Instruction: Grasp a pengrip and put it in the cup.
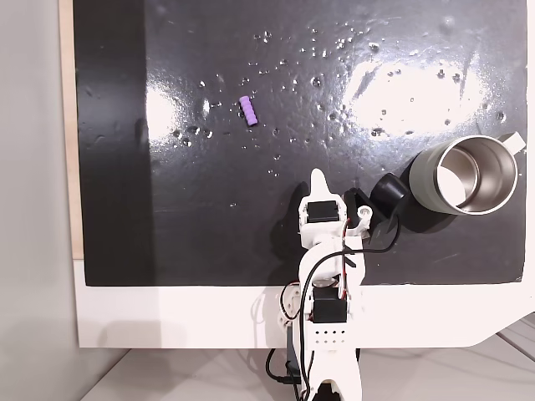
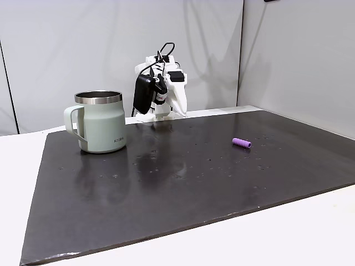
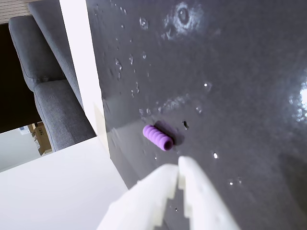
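One pengrip [image 1: 248,109], purple and ribbed, lies on its side in the upper left-centre of the top-down fixed view, on the dark glossy mat [image 1: 209,217], well apart from all else. Lower centre of that frame: one white arm folded at the mat's near edge, its gripper [image 1: 317,176] pointing up the frame, fingers pressed together with nothing between them. Right of frame: one cup [image 1: 464,175], steel-lined, grey-green outside, upright on the mat, handle toward the right edge, just beside the arm's black round part. Side fixed view, left to right: cup [image 2: 101,121] at left, handle facing left; arm at centre rear; pengrip [image 2: 241,143] right of centre. Wrist view: pengrip [image 3: 158,137] at centre, the closed gripper [image 3: 178,175] tips just below it, not touching; grey sofa [image 3: 48,96] at upper left.
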Action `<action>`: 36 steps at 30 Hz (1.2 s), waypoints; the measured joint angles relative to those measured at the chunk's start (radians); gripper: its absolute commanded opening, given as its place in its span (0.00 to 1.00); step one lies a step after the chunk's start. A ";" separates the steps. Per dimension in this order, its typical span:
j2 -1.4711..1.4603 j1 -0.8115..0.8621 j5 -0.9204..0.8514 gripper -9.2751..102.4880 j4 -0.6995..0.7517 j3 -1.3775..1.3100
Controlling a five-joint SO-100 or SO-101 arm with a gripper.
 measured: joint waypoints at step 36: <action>-0.666 -0.103 -0.551 0.08 0.129 -0.615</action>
